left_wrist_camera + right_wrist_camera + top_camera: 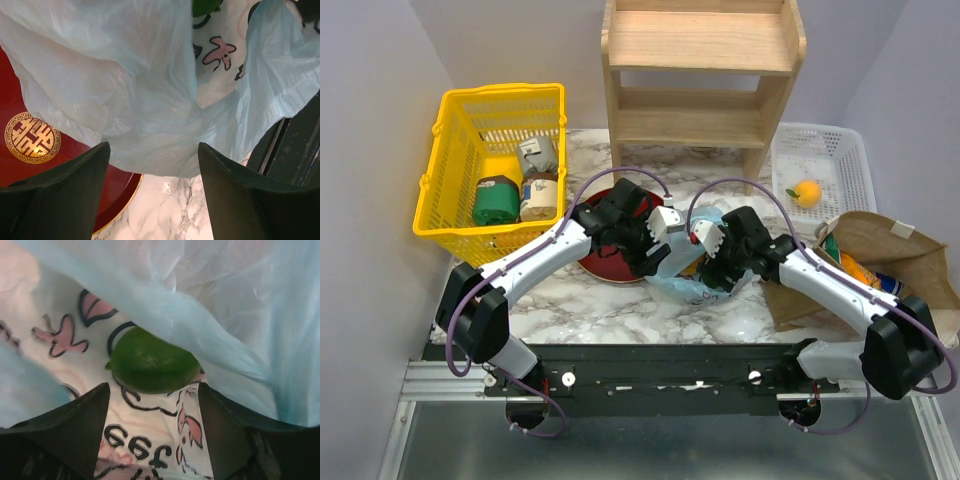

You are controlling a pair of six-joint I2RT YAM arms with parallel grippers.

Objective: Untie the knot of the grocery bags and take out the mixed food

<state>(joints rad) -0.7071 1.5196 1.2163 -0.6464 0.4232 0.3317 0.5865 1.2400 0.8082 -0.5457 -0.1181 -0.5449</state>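
Green fruit [150,365] nestles in the light-blue bag [225,305] (right jaws apart)

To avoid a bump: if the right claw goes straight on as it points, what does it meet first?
Probably the green fruit, straight ahead among the folds of the light-blue bag; depth is unclear.

Wooden shelf [703,70] on marble table [580,315], lilac walls [370,100].
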